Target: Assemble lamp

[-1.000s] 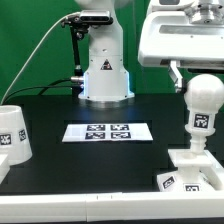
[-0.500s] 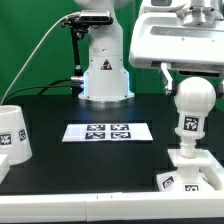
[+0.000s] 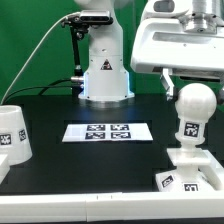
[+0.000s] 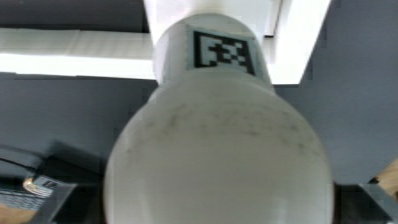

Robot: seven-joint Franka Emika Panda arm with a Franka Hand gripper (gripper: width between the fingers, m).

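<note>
exterior view puts the bulb [image 3: 194,108] at that view's right, standing over the stepped base [image 3: 205,165] on the counter [image 3: 80,170], with the end effector [image 3: 190,84] directly above its round head. the bulb's long axis runs close to vertical, head up and neck down toward the middle of the base. in the wrist view you look along that same axis, with the head nearest the camera and the tagged neck [image 4: 222,50] pointing away.

one dark finger [image 3: 168,86] hangs just beside the head on the exterior view's left. the other is hidden, so you cannot tell whether the end effector is clamped on the bulb or standing apart from it. you also cannot tell whether the foot of the neck already touches the base or sits just above it.

the step in hand looks like seating the neck in the base. to do it well:

- line the neck up over the socket before you press
- hold the axis plumb, so the neck does not catch on the rim
- come down gently, since a sideways shove could slide the base

the shade [image 3: 12,133] waits well apart at the exterior view's left, beyond the marker board [image 3: 108,131].
</note>
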